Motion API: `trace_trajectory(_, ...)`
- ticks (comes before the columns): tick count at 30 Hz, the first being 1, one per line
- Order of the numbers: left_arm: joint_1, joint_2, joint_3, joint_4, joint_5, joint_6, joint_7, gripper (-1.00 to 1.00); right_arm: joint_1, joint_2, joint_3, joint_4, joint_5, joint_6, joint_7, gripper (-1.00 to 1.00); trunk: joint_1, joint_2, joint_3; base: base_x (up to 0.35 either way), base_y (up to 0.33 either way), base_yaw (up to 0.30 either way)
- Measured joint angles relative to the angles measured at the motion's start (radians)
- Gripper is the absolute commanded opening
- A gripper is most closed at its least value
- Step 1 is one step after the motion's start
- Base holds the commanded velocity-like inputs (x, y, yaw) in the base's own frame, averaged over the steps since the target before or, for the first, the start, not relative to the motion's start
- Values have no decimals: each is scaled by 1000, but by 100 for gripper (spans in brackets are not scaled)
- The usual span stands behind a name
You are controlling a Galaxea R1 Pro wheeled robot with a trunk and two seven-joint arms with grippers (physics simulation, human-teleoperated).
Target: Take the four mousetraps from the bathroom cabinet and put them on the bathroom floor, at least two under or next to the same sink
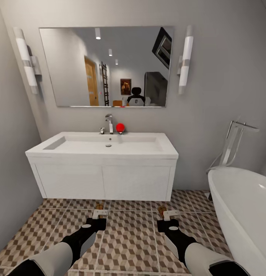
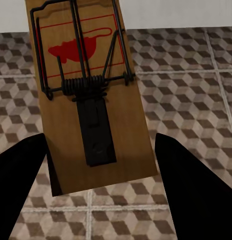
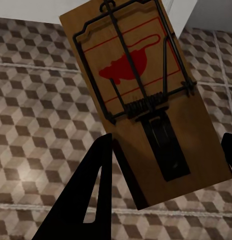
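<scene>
Both black grippers reach forward from white-sleeved arms at the near edge of the head view, each one clamped on a flat tan wooden mousetrap. Left gripper grasps the left mousetrap, whose pale end projects ahead of the fingertips above the tiles. Right gripper grasps the right mousetrap in the same way. In the left wrist view, the left mousetrap sits between the two black fingers, showing a dark wire spring, a black bar and a red mouse mark inside a red outline. In the right wrist view, the right mousetrap lies tilted between the black fingers, with the same dark wire and red mark facing the camera. Below both traps lies the bathroom floor, made of large square tiles printed with a brown, beige and cream cube pattern and pale grout lines. Just beyond the grippers stands a white flat-fronted vanity unit carrying a white rectangular sink, a chrome tap and a small red ball beside the tap. A wide rectangular mirror hangs on the grey wall above, flanked by two tubular white wall lamps. A white bathtub occupies the right side of the head view.
</scene>
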Motion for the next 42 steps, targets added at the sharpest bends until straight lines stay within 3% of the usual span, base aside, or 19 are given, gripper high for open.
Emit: trace_trajectory(42, 0, 4, 9, 3, 14, 3, -3, -100, 0, 0, 1, 0, 1, -1, 0, -100, 161, -294, -132, 0, 0, 0)
